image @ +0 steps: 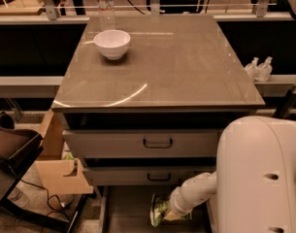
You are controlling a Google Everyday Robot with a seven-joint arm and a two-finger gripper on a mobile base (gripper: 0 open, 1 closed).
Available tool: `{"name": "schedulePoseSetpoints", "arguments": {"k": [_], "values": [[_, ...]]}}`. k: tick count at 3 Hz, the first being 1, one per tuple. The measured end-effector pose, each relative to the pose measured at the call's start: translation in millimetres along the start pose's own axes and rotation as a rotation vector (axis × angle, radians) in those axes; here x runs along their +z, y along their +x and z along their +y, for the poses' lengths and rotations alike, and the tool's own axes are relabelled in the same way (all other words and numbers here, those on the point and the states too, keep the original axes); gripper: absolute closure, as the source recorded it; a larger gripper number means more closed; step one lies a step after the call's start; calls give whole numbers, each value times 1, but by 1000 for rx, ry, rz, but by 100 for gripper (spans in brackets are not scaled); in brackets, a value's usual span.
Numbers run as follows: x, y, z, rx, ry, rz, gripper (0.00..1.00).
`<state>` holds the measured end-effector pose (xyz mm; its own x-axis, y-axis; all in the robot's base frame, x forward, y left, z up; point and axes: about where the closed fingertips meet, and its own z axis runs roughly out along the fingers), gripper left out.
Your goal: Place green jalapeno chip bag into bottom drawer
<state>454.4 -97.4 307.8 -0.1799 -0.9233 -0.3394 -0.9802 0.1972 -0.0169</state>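
The green jalapeno chip bag (160,209) hangs low over the dark floor of the open bottom drawer (124,210), below the two gray drawer fronts. My gripper (171,214) is at the end of the white arm that reaches in from the right. It is at the bag's right side and covers part of it. Whether the bag rests on the drawer floor or is just above it does not show.
A white bowl (112,43) and a water bottle (105,6) stand at the back left of the gray cabinet top (176,67). The arm's big white body (261,178) fills the lower right. A cardboard box (60,174) sits left of the cabinet. Two small bottles (259,69) stand at the right.
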Motion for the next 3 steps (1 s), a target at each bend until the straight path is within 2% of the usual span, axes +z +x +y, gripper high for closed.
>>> {"name": "schedulePoseSetpoints", "arguments": {"k": [1,3], "values": [[2,0,2,-3,-6,3,82],[4,-1,3,-4,-10,2,37]]}}
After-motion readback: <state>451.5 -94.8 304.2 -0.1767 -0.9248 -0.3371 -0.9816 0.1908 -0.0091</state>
